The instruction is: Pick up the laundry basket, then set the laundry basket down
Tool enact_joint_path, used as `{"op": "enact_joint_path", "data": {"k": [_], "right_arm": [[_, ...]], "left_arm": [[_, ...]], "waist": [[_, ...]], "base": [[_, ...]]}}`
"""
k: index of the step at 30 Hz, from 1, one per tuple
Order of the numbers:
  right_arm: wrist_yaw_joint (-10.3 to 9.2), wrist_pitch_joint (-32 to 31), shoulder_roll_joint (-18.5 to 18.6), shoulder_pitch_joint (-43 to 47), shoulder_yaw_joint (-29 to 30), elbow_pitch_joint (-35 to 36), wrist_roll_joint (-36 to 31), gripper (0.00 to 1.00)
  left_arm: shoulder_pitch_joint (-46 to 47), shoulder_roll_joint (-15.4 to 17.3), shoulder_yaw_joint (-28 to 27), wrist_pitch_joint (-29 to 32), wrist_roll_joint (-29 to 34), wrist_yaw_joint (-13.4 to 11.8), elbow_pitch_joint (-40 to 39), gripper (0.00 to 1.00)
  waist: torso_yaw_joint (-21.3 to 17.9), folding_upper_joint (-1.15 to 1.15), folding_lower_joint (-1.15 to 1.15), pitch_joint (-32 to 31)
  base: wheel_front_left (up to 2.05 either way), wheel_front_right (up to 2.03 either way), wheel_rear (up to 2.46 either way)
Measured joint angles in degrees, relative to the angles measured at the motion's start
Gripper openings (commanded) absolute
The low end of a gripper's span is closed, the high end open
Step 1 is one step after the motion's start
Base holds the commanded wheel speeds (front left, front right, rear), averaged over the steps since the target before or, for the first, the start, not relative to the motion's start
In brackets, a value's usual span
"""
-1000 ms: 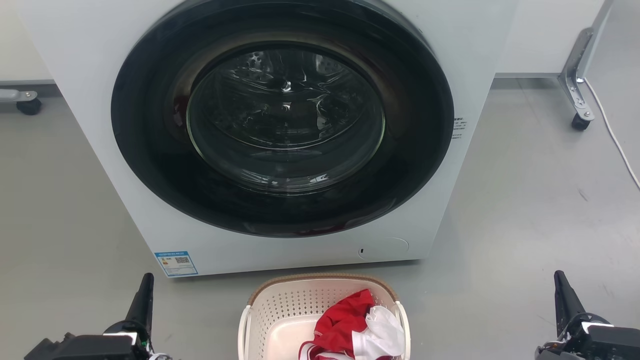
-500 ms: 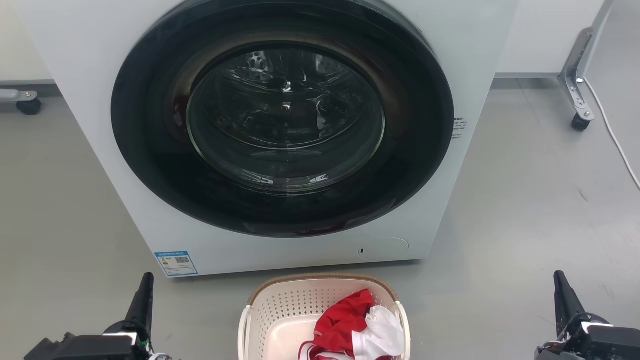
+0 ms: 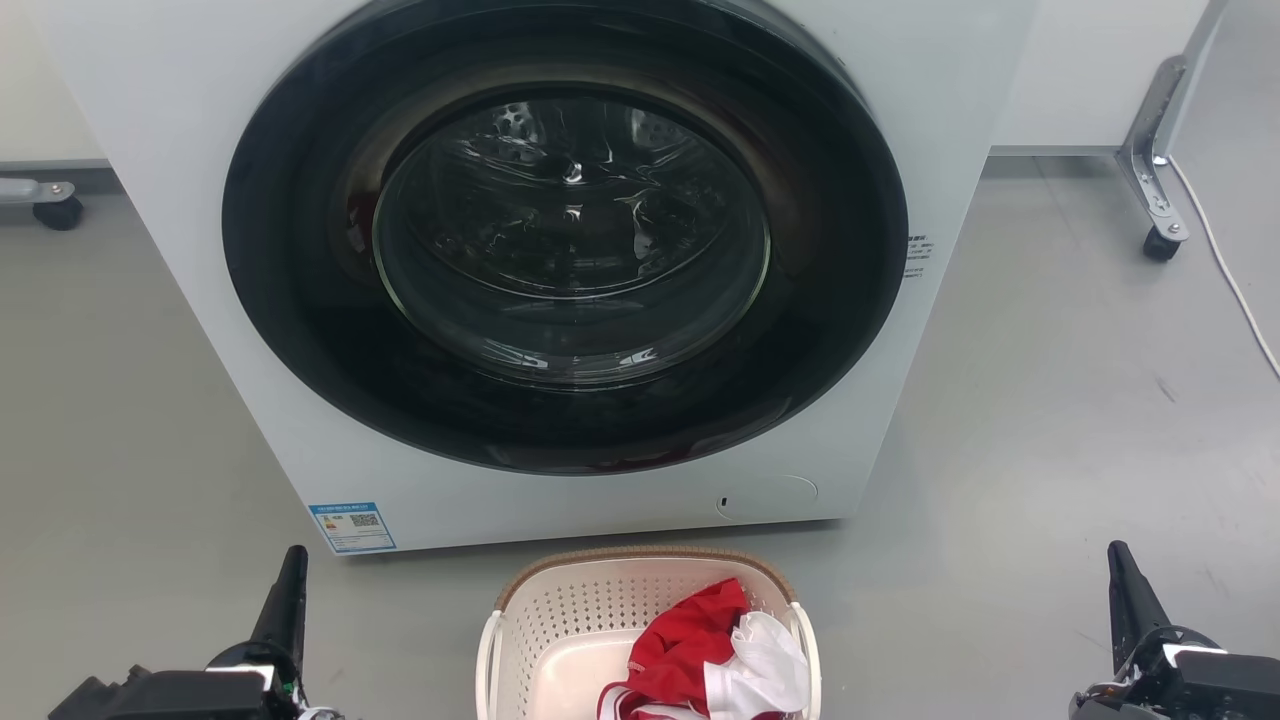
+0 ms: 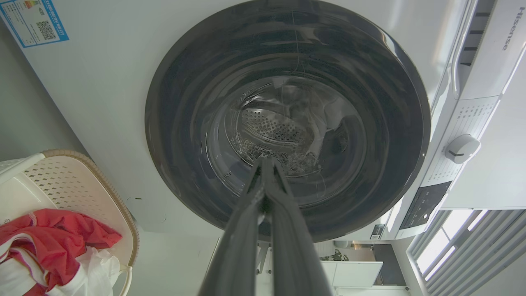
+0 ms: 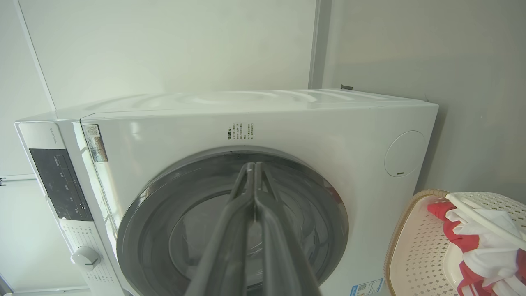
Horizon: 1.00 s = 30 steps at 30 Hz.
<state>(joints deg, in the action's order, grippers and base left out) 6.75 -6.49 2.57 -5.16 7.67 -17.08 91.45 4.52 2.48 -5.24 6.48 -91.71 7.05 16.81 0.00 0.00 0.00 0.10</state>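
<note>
As seen from the head view, found the laundry basket [image 3: 590, 605] standing upright on the grey floor [image 3: 1050, 400] at bottom centre, just in front of the washing machine [image 3: 150, 150], with a narrow strip of floor between. Noted a brown woven-look rim along its far edge and a white loop handle on each side. Recorded a red garment [image 3: 690, 640] and a white garment [image 3: 765, 665] heaped against the basket's right wall.

Found the left claw [image 3: 293, 560] at the lower left, well apart from the basket, fingers pressed together to the tips and gripping nothing. Confirmed the same in the left wrist view, with the fingers pointing at the round dark glass door [image 4: 287, 123]. Found the right claw [image 3: 1118, 555] at the lower right, likewise well apart from the basket, closed tip to tip and empty.

Noted a blue label [image 3: 352, 526] at the lower left corner of the machine front, and a castor leg [image 3: 1155, 160] with a white cable [image 3: 1225, 270] at the upper right.
</note>
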Motion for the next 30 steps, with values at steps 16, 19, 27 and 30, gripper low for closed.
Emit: {"op": "enact_joint_path", "data": {"k": [16,19,27,30], "right_arm": [[0.14,0.0,0.0,0.0,0.0,0.0,0.1,0.00],[0.14,0.0,0.0,0.0,0.0,0.0,0.1,0.00],[0.14,0.0,0.0,0.0,0.0,0.0,0.1,0.00],[0.14,0.0,0.0,0.0,0.0,0.0,0.1,0.00]], "left_arm": [[0.0,0.0,0.0,0.0,0.0,0.0,0.1,0.00],[0.0,0.0,0.0,0.0,0.0,0.0,0.1,0.00],[0.0,0.0,0.0,0.0,0.0,0.0,0.1,0.00],[0.0,0.0,0.0,0.0,0.0,0.0,0.1,0.00]], "waist": [[0.0,0.00,0.00,0.0],[0.0,0.00,0.00,0.0],[0.0,0.00,0.00,0.0],[0.0,0.00,0.00,0.0]], "base": [[0.00,0.00,0.00],[0.00,0.00,0.00],[0.00,0.00,0.00],[0.00,0.00,0.00]]}}
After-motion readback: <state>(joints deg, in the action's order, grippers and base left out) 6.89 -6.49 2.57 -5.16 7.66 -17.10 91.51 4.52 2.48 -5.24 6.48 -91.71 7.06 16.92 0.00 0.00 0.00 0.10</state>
